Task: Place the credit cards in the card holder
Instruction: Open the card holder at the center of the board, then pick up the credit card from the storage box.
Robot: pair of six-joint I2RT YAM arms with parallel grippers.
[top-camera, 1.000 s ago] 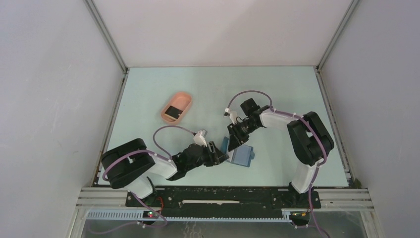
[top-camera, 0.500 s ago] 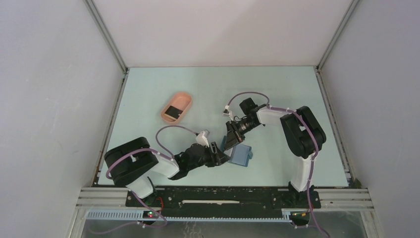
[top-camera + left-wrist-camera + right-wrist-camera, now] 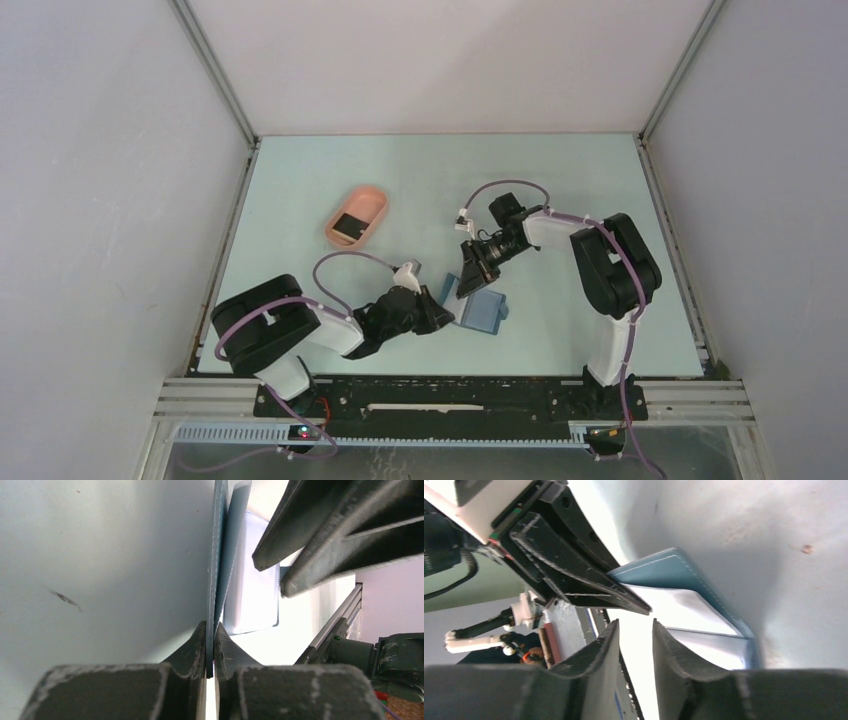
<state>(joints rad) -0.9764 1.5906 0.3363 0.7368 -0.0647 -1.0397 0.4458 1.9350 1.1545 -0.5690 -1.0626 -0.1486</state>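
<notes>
The blue card holder (image 3: 487,313) lies open near the table's front centre, one flap (image 3: 452,291) standing upright. My left gripper (image 3: 444,319) is shut on that flap's edge; in the left wrist view the jaws (image 3: 210,631) pinch the thin blue flap (image 3: 216,555), with the pale inner pockets (image 3: 252,597) beside it. My right gripper (image 3: 468,282) hovers over the open holder, jaws a little apart and empty (image 3: 635,626). The right wrist view shows the blue holder (image 3: 674,566) and its pale inside. One black credit card (image 3: 349,224) lies in the pink tray. No other card shows.
The pink oval tray (image 3: 357,216) stands at the left middle of the table. The two grippers are close together over the holder. Grey walls enclose the table on three sides, and a metal rail (image 3: 450,385) runs along the front edge.
My right arm has swung a little, turning its gripper slightly almost on the spot. The left gripper has closed on the flap and has shifted slightly left with the holder.
</notes>
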